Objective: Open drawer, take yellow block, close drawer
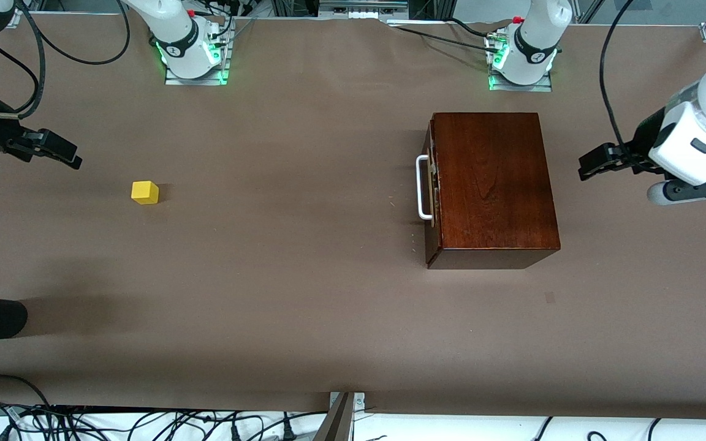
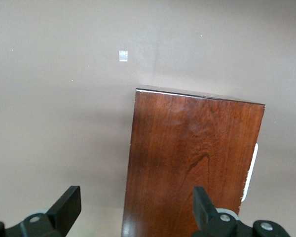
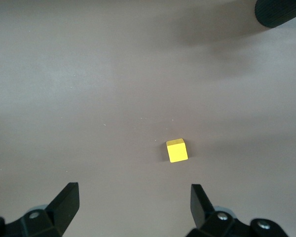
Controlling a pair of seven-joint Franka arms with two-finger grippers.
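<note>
- front view: box (image 1: 493,184) sits on the desk (image 1: 304,294) toward the left arm's end, its drawer (image 1: 431,187) shut, white handle (image 1: 423,187) facing the middle of the desk. block (image 1: 144,192) lies out on the bare desk toward the right arm's end, well apart from the box, not inside the drawer. left tool (image 1: 595,164) hangs over the desk beside the box, on the side away from the handle; right tool (image 1: 53,149) hangs over the desk near the block. both hold nothing.
- left wrist view: left tool (image 2: 135,207) stands wide and empty above the box top (image 2: 192,168); a strip of the handle (image 2: 251,170) shows at the box's edge.
- right wrist view: right tool (image 3: 133,207) stands wide and empty, with the block (image 3: 177,150) on the desk ahead of its fingers, untouched.
- step in hand: judged as the start; the drawer is not yet opened and neither arm has engaged anything.
- next move: opening calls for one tool to reach the handle, close on the bar and pull it toward the middle of the desk, probably with the box steadied. the block, already outside, needs only a straight descent and a narrow grip by the right tool.
</note>
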